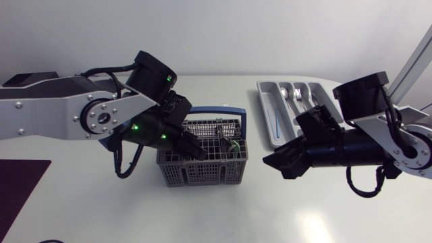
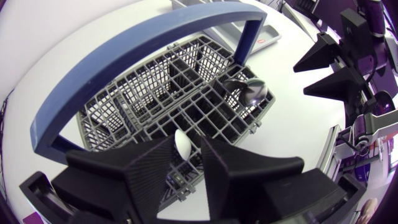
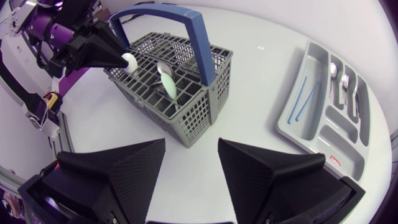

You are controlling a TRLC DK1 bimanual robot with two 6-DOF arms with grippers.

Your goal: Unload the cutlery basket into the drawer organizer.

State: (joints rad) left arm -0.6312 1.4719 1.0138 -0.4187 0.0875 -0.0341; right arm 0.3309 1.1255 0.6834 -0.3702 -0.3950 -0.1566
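The grey mesh cutlery basket (image 1: 202, 162) with a blue handle (image 1: 226, 111) stands mid-table. My left gripper (image 1: 194, 147) reaches into its left side, and its fingers pinch the rounded end of a white utensil (image 2: 181, 144), which also shows at their tips in the right wrist view (image 3: 129, 61). A metal spoon (image 2: 249, 90) and a pale spoon (image 3: 168, 85) stand in the basket's compartments. The grey drawer organizer (image 1: 270, 125) lies at the back right, holding forks (image 3: 345, 81) and thin blue sticks (image 3: 305, 96). My right gripper (image 1: 282, 164) hangs open and empty, right of the basket.
A dark purple mat (image 1: 20, 192) lies at the table's front left. Bare white tabletop stretches in front of the basket and between it and the organizer (image 3: 311, 134).
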